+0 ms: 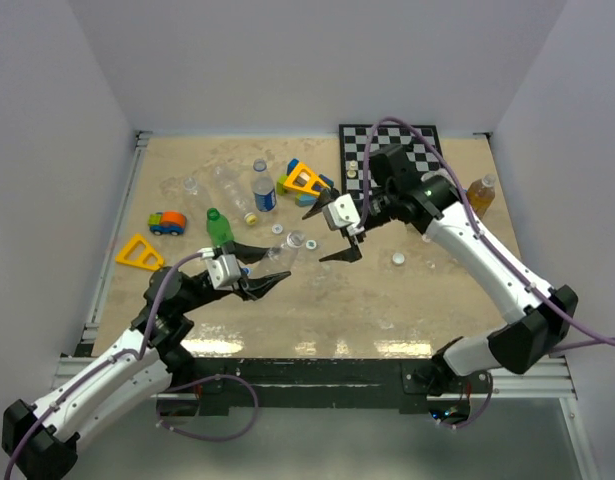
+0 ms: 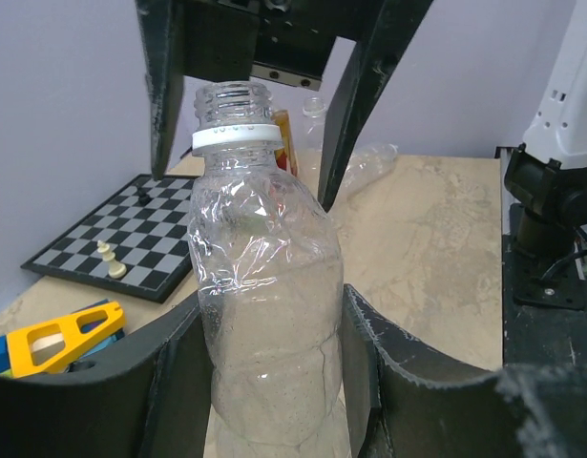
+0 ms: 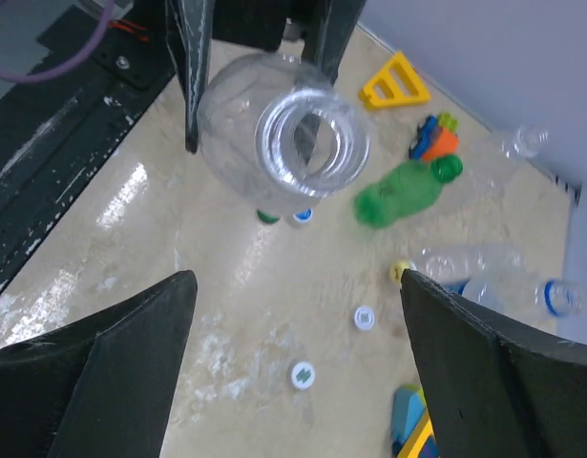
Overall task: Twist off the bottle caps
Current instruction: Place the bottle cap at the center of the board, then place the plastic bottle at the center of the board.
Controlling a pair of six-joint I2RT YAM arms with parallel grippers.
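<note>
Bottle caps [image 3: 364, 318] are what we count, starting at the grippers. Our left gripper [image 2: 274, 372] is clamped around the body of a clear bottle [image 2: 264, 258], 1 finger on each side, holding it up with its mouth toward the other arm. That bottle's neck [image 2: 234, 100] shows bare threads above a white ring [image 2: 234, 138]. No cap sits on it, so we judge this 1 done. Our right gripper [image 3: 295, 281] faces the open mouth with its fingers spread wide and nothing between them, touching neither bottle nor cap.

Below it, 2 white caps lie loose on the worktop [image 1: 317, 310], near each other. 2 more small round shapes, 1 of them green [image 3: 266, 217], peek from under the held bottle's outline, and we take them for caps too. So at least 2 caps, likely 4, are off.

Further out, a green bottle [image 3: 408, 189] stands upright with its green cap [image 3: 447, 167] seemingly in place, so that 1 is left to do. Several clear bottles [image 1: 227, 185] lie beyond it, and a blue-labelled bottle [image 1: 263, 190] stands upright among them. An amber bottle [image 1: 480, 188] stands at the far right beside the chessboard [image 1: 407, 145]. Whether those carry caps we cannot tell. We judge the task partly done, with the held bottle ready to be set down.
</note>
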